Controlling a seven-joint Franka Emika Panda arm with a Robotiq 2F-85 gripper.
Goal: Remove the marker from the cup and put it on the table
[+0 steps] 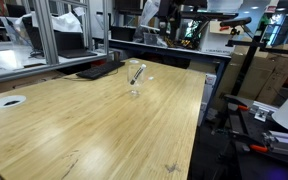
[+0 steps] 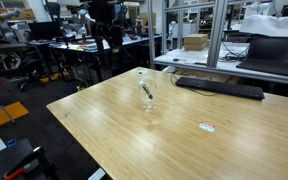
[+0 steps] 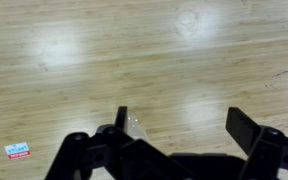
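A clear glass cup [image 1: 135,82] stands near the middle of the wooden table [image 1: 94,130] and shows in both exterior views [image 2: 149,100]. A marker [image 1: 137,73] leans inside it, its top sticking out above the rim [image 2: 146,90]. My arm [image 2: 107,25] hangs above the table, near the cup. In the wrist view my gripper [image 3: 184,125] is open and empty, looking down at the table. A bit of the clear cup [image 3: 136,126] shows just beside one finger.
A black keyboard [image 2: 219,88] lies at the table's edge, also in an exterior view [image 1: 99,70]. A small red and white label [image 2: 207,126] lies on the wood and shows in the wrist view [image 3: 18,150]. A white disc [image 1: 9,101] sits near one corner.
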